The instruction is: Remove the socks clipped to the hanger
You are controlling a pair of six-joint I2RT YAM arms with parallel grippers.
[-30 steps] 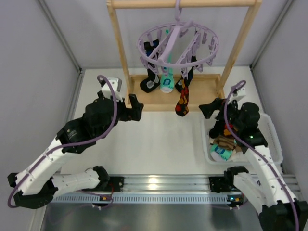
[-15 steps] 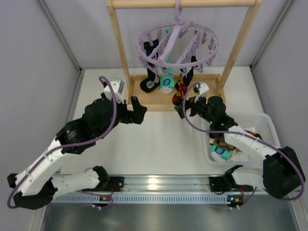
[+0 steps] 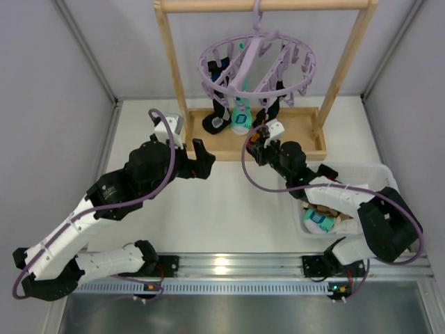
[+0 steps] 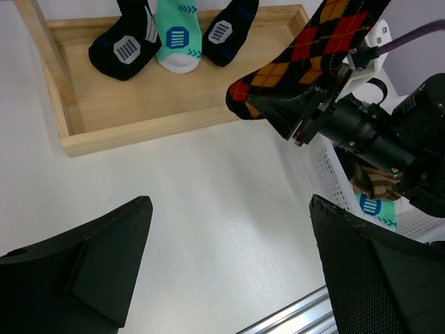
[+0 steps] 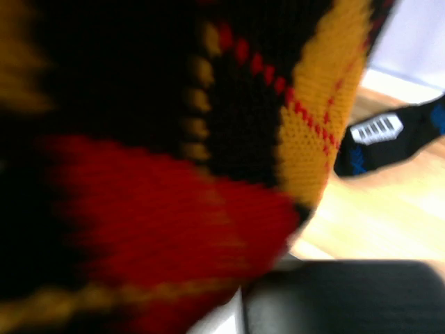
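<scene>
The lavender ring hanger [image 3: 257, 59] hangs from the wooden rack's top bar. Clipped to it are two black socks [image 3: 215, 122] [image 4: 125, 45], a teal-white sock [image 3: 240, 120] [image 4: 177, 35] and a red-orange-black argyle sock [image 4: 316, 42] [image 5: 174, 174]. My right gripper [image 3: 256, 147] [image 4: 299, 111] reaches to the argyle sock's foot, and its jaws are closed on the fabric near the toe. The sock fills the right wrist view, above one dark finger [image 5: 348, 299]. My left gripper [image 3: 200, 158] [image 4: 229, 209] stands open over bare table, left of the argyle sock, holding nothing.
The wooden rack [image 3: 174, 62] stands on a shallow wooden tray base [image 3: 306, 142]. A white basket [image 3: 389, 181] at the right holds a brown striped sock [image 3: 327, 205] and a teal sock [image 3: 318, 221]. A metal rail [image 3: 222, 268] runs along the near edge.
My right arm swung from above the basket leftwards to the argyle sock, and its jaws narrowed onto it. The left arm crept slightly to the right and stayed open.
</scene>
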